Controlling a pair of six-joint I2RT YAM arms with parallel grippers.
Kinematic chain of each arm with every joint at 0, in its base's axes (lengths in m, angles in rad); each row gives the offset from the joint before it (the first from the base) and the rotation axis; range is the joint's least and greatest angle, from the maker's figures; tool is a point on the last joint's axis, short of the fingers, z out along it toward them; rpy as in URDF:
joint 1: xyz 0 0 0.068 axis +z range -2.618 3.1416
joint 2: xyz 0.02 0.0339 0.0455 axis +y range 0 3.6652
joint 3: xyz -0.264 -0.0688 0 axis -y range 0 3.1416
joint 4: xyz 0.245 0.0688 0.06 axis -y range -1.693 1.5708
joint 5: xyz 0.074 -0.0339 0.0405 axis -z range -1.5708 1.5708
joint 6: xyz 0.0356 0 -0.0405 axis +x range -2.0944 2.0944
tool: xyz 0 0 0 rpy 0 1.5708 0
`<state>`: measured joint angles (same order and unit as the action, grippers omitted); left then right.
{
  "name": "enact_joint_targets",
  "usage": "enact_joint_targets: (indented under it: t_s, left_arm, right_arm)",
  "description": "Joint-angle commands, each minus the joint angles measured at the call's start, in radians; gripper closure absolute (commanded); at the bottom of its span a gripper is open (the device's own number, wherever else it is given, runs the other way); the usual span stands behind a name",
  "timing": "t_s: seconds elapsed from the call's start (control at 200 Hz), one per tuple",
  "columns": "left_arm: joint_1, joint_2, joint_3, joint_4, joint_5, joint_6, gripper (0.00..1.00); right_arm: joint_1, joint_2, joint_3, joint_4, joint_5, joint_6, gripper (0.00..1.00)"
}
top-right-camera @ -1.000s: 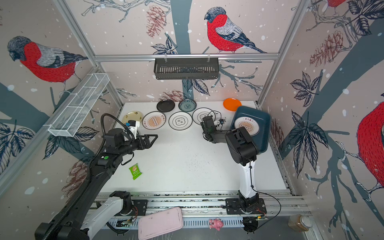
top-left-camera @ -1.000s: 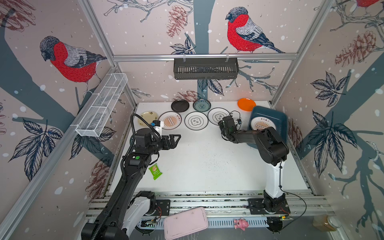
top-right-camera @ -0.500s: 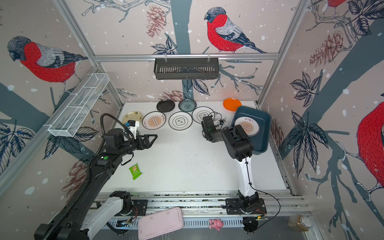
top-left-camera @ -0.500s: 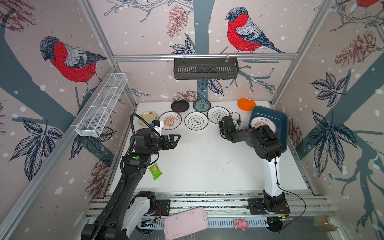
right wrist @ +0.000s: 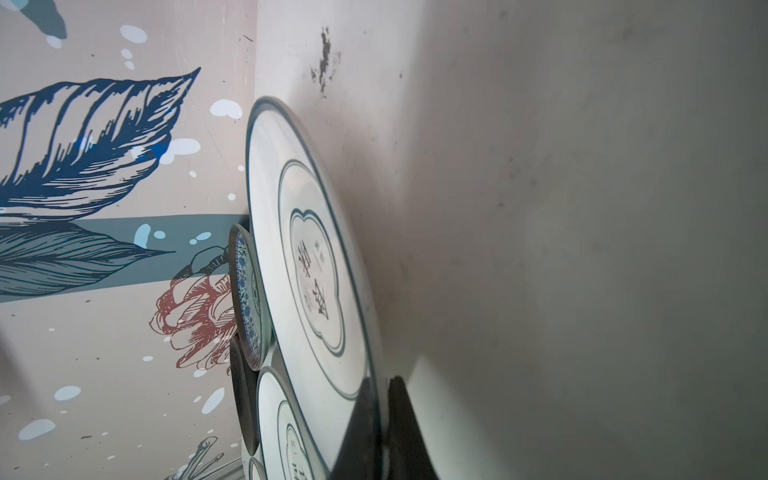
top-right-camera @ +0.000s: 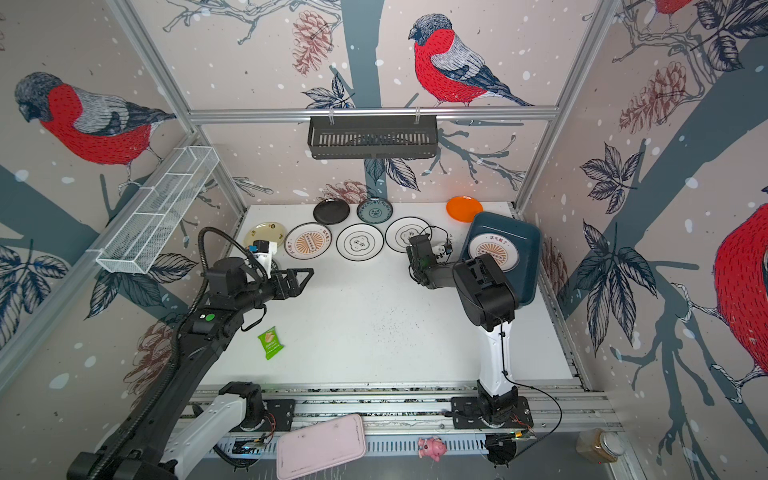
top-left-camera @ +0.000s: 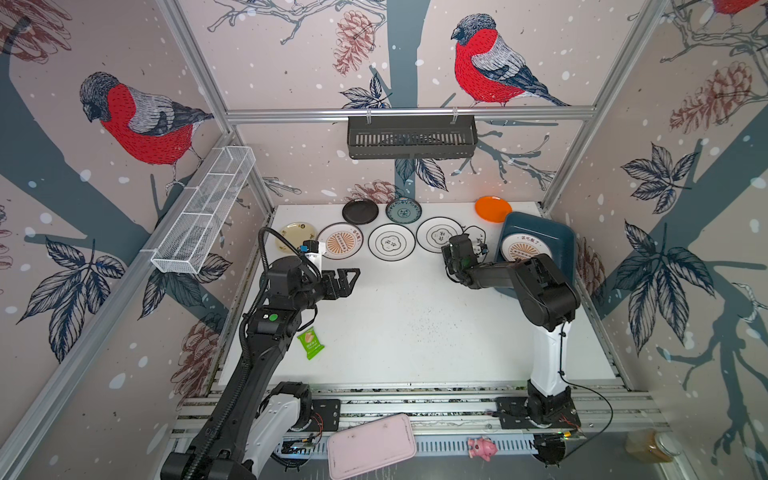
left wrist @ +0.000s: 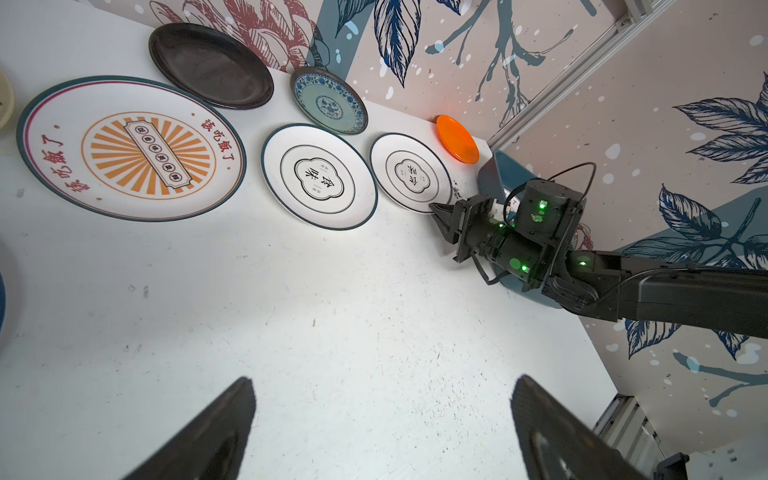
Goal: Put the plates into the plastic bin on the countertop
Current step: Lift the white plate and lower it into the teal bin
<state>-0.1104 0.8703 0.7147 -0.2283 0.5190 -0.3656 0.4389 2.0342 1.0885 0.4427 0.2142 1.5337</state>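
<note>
Nearest me, a small green snack packet [top-left-camera: 311,343] lies on the white speckled tabletop [top-left-camera: 415,324]; it is no part of the job. Just beyond it the left gripper [top-left-camera: 351,281] hangs over bare tabletop, jaws spread wide and holding nothing.

Further in, the right gripper [left wrist: 438,210] has its jaws clenched on the near rim of a white round plate with a thin black rim [left wrist: 409,172]. I cannot tell whether that plate has left the tabletop.

Beside it, against the right wall, the dark teal-blue rectangular plastic bin [top-left-camera: 540,219] holds one orange sunburst plate [top-left-camera: 525,249], the only one I can see inside.

So I'd say the work is barely begun. In the same row wait a second white black-rimmed plate [top-left-camera: 391,243], another sunburst plate [top-left-camera: 340,241] and a cream plate [top-left-camera: 293,237]. Along the back wall sit a black plate [top-left-camera: 360,211], a teal-patterned plate [top-left-camera: 403,210] and a plain orange plate [top-left-camera: 493,208].
</note>
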Motion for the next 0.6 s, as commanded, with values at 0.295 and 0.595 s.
enact_joint_targets:
  t_s: [0.295, 0.595]
  left_arm:
    - [0.003, -0.008, -0.008, 0.031, 0.025, 0.01, 0.04]
    - [-0.029, 0.017, -0.02, 0.126, 0.176, -0.019, 0.04]
  right_arm:
    - [0.016, -0.296, -0.127, 0.02, 0.08, -0.174, 0.99]
    - [-0.044, -0.506, -0.251, 0.004, 0.024, -0.221, 0.99]
